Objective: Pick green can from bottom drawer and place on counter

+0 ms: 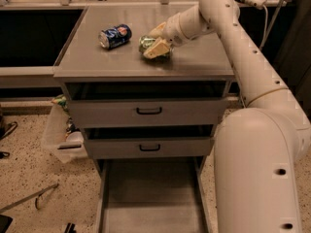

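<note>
Camera view, the only one you had, showed the gripper (152, 42) low over the counter (199, 64), a little right of its middle, with the arm (243, 57) reaching in from the right. Its cream fingers (156, 48) were opening around the green can (144, 44), one across the near side and one at the far side, so the can was no longer pinched between them. The can sat right down at the counter; whether it rested on the surface or hung just above it, you could not tell. The bottom drawer (153, 198) stood pulled out below, and its grey floor showed no can on it. By that reading the lift was done and the step in hand was the release.

To do it well, you needed the can's weight on the counter before the gripper drew away. It was lying on its side and would likely roll if nudged. You were best advised to finish spreading the fingers slowly and evenly, then draw the gripper straight up, not sideways, so neither finger dragged the dented wall. The blue can (115, 36) lay on its side just to the left, near but apart from the green one, so any sweep that way risked knocking it. The front edge was some way off, which left fair room.
</note>
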You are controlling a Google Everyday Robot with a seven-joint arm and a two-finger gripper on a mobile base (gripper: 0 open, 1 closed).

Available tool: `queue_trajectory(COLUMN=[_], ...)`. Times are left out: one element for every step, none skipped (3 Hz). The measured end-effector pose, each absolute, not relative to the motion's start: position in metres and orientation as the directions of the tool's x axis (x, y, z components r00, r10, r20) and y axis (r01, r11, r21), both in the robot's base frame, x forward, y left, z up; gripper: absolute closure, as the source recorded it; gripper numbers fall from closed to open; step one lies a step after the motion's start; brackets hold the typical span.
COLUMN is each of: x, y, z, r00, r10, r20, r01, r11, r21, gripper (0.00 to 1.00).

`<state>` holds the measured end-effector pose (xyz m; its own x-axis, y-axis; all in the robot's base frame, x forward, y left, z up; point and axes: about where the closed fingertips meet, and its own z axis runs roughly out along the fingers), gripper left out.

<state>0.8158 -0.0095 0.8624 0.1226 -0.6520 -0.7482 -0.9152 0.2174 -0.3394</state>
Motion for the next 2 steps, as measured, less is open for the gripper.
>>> queue_trajectory(x=[0.8158, 0.8158], y=[-0.0095, -0.0094], z=[0.8623, 0.8623], r00=[0.123, 0.123], r10=[-0.652, -0.652], r20=[-0.748, -0.748], r01=[-0.915, -0.915], r11=[0.217, 0.217], r21=[-0.339, -0.339], gripper=[0.00, 0.00])
